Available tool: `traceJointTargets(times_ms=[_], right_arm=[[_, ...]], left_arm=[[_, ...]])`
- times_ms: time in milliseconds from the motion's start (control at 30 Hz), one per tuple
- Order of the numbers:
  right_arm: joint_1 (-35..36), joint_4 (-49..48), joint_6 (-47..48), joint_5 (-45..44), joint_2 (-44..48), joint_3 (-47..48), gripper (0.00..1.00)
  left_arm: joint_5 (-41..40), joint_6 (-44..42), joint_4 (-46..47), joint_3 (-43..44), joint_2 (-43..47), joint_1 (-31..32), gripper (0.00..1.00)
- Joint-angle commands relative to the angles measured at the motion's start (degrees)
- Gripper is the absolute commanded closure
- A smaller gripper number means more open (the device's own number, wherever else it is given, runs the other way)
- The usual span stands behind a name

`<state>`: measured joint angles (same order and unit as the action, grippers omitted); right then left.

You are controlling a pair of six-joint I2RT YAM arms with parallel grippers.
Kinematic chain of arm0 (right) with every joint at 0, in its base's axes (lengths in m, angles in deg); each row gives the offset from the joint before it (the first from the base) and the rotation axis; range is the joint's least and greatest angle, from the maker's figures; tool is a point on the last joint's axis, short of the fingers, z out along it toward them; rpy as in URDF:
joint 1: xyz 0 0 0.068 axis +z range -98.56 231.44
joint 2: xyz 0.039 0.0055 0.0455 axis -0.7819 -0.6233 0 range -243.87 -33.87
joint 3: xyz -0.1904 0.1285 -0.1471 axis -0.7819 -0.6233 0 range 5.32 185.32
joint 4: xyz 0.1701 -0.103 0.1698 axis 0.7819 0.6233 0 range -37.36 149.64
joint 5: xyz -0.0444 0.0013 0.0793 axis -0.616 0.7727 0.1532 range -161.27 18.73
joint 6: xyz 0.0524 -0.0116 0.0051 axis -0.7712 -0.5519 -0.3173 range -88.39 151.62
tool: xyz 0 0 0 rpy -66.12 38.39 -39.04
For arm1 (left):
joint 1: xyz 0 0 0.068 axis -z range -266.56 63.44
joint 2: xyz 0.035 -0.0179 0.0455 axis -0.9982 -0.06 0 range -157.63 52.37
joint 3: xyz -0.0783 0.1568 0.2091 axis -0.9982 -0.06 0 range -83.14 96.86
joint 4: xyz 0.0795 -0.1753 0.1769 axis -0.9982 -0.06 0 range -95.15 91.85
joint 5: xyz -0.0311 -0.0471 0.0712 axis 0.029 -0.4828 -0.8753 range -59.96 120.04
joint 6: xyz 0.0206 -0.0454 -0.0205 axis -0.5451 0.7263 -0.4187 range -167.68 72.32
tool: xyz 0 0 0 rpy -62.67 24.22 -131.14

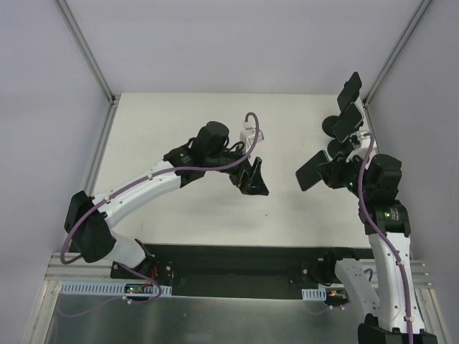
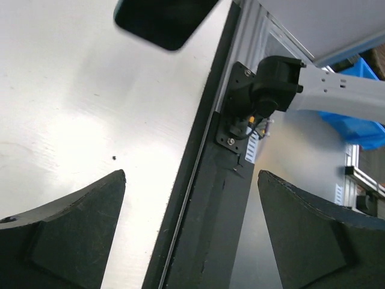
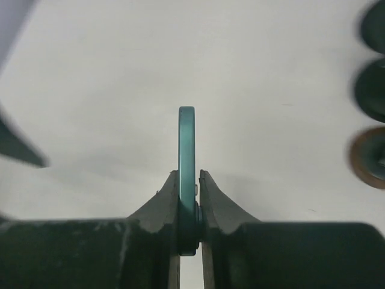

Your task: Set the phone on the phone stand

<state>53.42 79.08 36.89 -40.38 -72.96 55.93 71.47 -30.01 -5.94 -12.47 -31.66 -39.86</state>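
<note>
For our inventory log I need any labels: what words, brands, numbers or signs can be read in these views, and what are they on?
No text can be read in any view.
phone: edge-on in the right gripper, no print shows; from above its face is plain dark.
blue bin: no label shows.
black bracket at the arm base: no markings can be made out.

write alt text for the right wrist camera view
A teal phone, seen edge-on and upright, is clamped between the jaws of the right gripper above a pale table. Blurred dark round shapes sit at the right edge.
</note>
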Motion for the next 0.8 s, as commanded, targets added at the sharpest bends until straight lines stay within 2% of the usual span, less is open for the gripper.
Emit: traceJointTargets(times_ms=[0, 67, 100, 167, 200, 400, 633, 767], right_arm=[[-4.9, 2.9, 9.5, -30.4, -1.4, 1.9, 1.0], [-8.0, 1.5, 10.5, -32.5, -5.5, 2.9, 1.0], [-12.0, -0.1, 11.3, -31.4, -6.9, 3.4, 1.0], [-15.8, -3.3, 11.9, -24.6, -9.8, 3.5, 1.0], [-18.0, -7.4, 11.9, -24.0, -10.3, 3.2, 1.0], [-21.2, -22.1, 17.6, -21.3, -13.3, -1.2, 1.0], [-23.3, -28.6, 21.2, -16.5, -19.7, -0.3, 1.0], [-26.6, -33.6, 19.2, -9.5, -23.7, -1.2, 1.0]], left_arm=[[-9.6, -2.5, -2.8, 2.1, 6.9, -0.1, 0.1], [-9.0, -2.6, -2.8, 2.3, 8.5, 0.0, 0.11], [-8.7, -2.5, -2.8, 2.4, 8.8, 0.0, 0.11], [-7.9, -2.3, -2.7, 2.5, 9.4, 0.1, 0.11], [-7.7, -2.3, -2.8, 2.6, 9.6, 0.1, 0.11], [-6.5, -1.7, -2.7, 2.7, 9.4, 0.2, 0.11], [-6.3, -1.9, -2.7, 2.8, 9.6, 0.2, 0.12], [-6.6, -2.1, -2.7, 2.7, 9.4, 0.2, 0.12]])
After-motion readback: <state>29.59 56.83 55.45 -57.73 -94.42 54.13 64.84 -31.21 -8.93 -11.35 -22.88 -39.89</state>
